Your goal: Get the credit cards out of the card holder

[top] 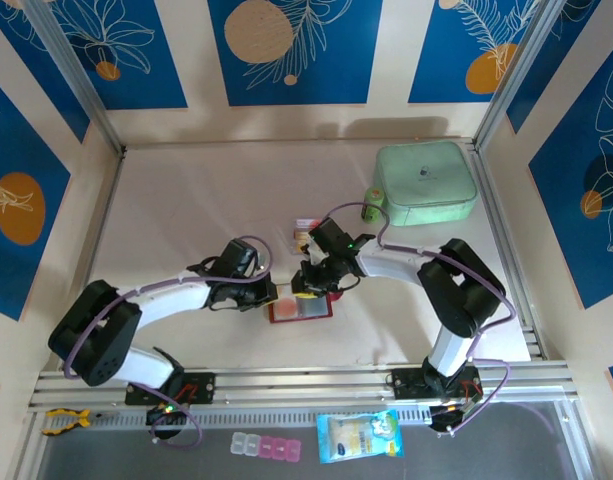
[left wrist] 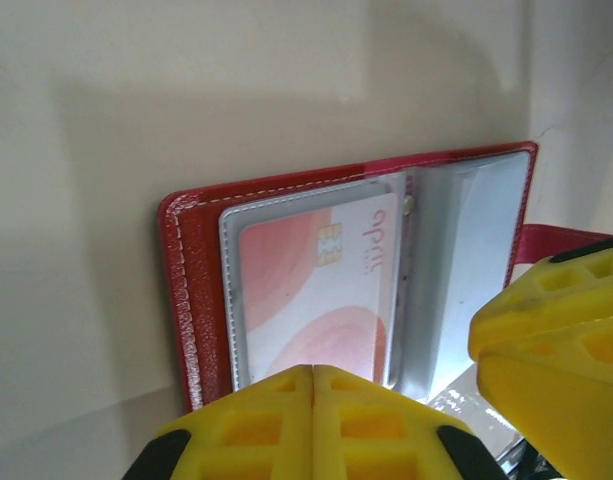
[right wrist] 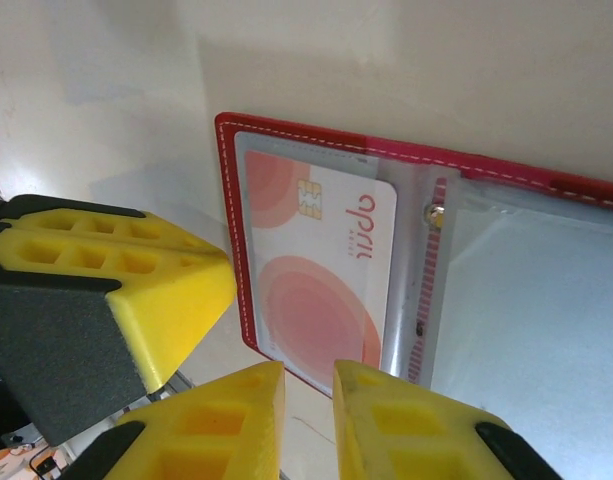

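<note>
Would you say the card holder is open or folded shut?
Open: the card holder lies spread, its clear sleeves and a card showing.

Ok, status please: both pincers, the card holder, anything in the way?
Left pincer shut at card holder near edge. Right pincer beside it, narrow gap. Holder open, red-and-white card inside clear sleeve. Pincers crowd each other.

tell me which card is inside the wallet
The red-and-white chip card, tucked in the clear sleeve of the open red wallet; the other cards lie loose on the table beyond it.
</note>
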Robot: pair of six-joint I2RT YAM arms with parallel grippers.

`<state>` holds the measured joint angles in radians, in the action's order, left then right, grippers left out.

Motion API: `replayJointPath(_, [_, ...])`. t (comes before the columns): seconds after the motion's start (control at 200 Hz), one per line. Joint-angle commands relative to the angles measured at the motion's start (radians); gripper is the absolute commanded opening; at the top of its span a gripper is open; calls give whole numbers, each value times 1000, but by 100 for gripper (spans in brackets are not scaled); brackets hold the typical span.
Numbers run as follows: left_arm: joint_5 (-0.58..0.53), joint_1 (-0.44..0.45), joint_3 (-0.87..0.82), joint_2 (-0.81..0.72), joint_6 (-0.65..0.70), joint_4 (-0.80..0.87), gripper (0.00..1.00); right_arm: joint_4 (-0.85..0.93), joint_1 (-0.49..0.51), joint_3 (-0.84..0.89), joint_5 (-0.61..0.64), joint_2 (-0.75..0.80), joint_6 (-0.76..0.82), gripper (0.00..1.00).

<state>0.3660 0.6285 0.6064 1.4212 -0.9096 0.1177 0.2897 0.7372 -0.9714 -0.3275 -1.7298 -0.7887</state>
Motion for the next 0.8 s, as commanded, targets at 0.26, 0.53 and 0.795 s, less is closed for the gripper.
replayJointPath(0.26, [-23, -9, -25, 22, 26, 24, 0, 29, 19, -38, -8, -41, 7, 21])
replayJointPath(0.53, [-28, -10, -19, 39, 38, 32, 0, 31, 24, -45, -11, -56, 8, 21])
replayJointPath(0.795, [-29, -9, -22, 51, 42, 38, 0, 34, 32, -58, -13, -76, 14, 21])
